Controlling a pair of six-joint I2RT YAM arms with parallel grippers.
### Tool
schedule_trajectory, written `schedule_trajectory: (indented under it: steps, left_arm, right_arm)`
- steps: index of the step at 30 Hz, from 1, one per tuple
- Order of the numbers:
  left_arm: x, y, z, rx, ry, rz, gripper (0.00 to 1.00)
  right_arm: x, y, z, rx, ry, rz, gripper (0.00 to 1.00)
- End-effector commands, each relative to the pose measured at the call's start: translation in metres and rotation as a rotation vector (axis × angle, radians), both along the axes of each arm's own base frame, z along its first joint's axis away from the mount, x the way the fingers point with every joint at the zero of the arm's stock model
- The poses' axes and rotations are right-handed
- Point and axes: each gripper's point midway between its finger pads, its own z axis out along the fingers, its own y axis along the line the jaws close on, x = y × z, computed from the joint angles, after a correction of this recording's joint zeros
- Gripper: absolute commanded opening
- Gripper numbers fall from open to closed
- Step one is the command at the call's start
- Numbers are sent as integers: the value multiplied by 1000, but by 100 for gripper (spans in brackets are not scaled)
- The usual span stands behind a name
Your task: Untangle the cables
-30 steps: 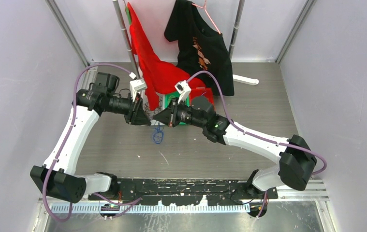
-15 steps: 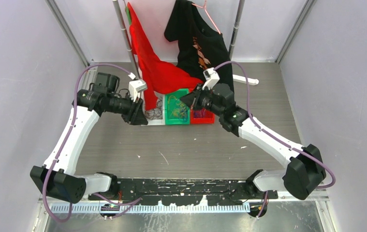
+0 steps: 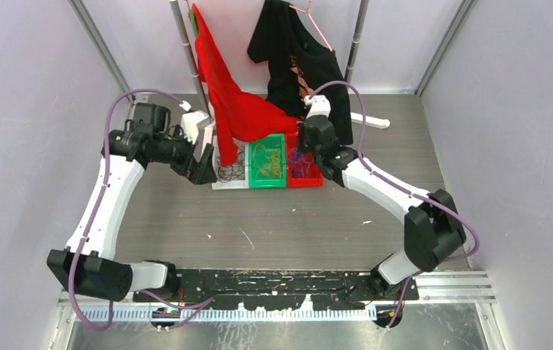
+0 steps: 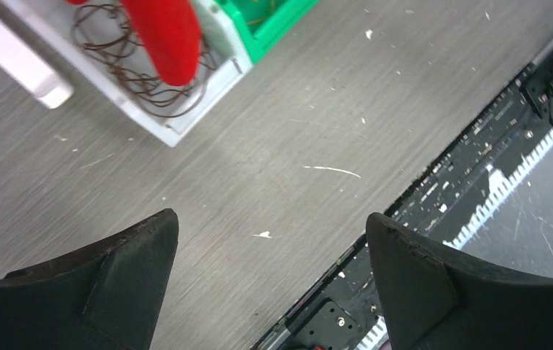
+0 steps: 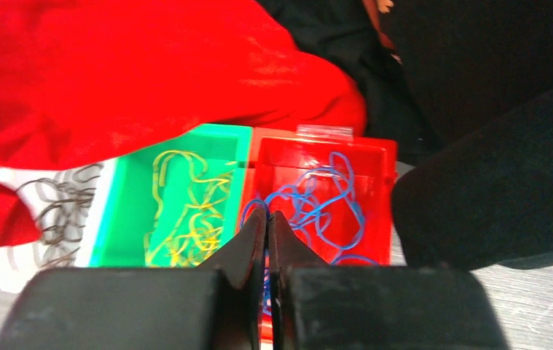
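Observation:
The cables lie sorted in three bins at the back of the table. Dark cables [image 3: 231,169] fill the white bin [image 3: 229,184], yellow cables [image 3: 266,160] the green bin [image 3: 267,183], and blue cables [image 5: 324,197] the red bin [image 5: 375,153]. My right gripper [image 5: 267,213] hangs over the red bin's back-left part, jaws pressed together with a blue strand pinched between them. My left gripper [image 4: 271,217] is wide open and holds nothing, over bare table just left of and nearer than the white bin [image 4: 186,117].
A red cloth [image 3: 237,109] hangs from a rack and drapes over the back of the bins. A black shirt [image 3: 306,65] hangs beside it, close behind my right wrist. A white rack foot [image 3: 370,120] lies at the back right.
My right gripper carried the blue cable from mid-table back to above the red bin. My left gripper opened wide and drew a little left, away from the bins.

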Motion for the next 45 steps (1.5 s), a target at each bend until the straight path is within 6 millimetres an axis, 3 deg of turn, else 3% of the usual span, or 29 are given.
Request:
schedule_trajectory:
  steps: [1, 4, 8, 13, 17, 21, 27, 31, 35, 37, 40, 45]
  left_arm:
    - [26, 19, 18, 5, -64, 85, 99]
    - [36, 31, 22, 3, -87, 124, 99]
    - [46, 44, 21, -3, -108, 163, 99]
    - [59, 67, 6, 18, -142, 216, 100]
    - [72, 94, -12, 9, -153, 293, 99]
    - [88, 115, -43, -30, -151, 372, 99]
    - [121, 122, -87, -121, -230, 490, 100]
    - [136, 121, -116, -202, -282, 558, 99]
    - [141, 123, -144, -234, -400, 590, 99]
    - [140, 124, -153, -246, -447, 604, 99]
    - [137, 122, -154, -272, -519, 620, 99]
    - [126, 115, -153, -224, -620, 610, 99]
  right_arm:
    - [31, -17, 31, -36, -115, -107, 11]
    - [34, -17, 41, -28, -125, -114, 37]
    - [25, -24, 55, -25, -146, -116, 64]
    - [-3, -58, 67, -29, -163, -195, 98]
    - [-34, -111, 70, -36, -180, -368, 100]
    - [-71, -173, 58, -67, -178, -588, 100]
    - [-124, -258, 41, -61, -250, -925, 100]
    - [-145, -291, 27, -83, -317, -1102, 100]
    - [-141, -310, 3, -107, -317, -1191, 100]
    - [-132, -316, -20, -144, -278, -1194, 100]
    - [-113, -321, -44, -130, -276, -1163, 100]
    - [-79, -312, -86, -176, -232, -998, 100]
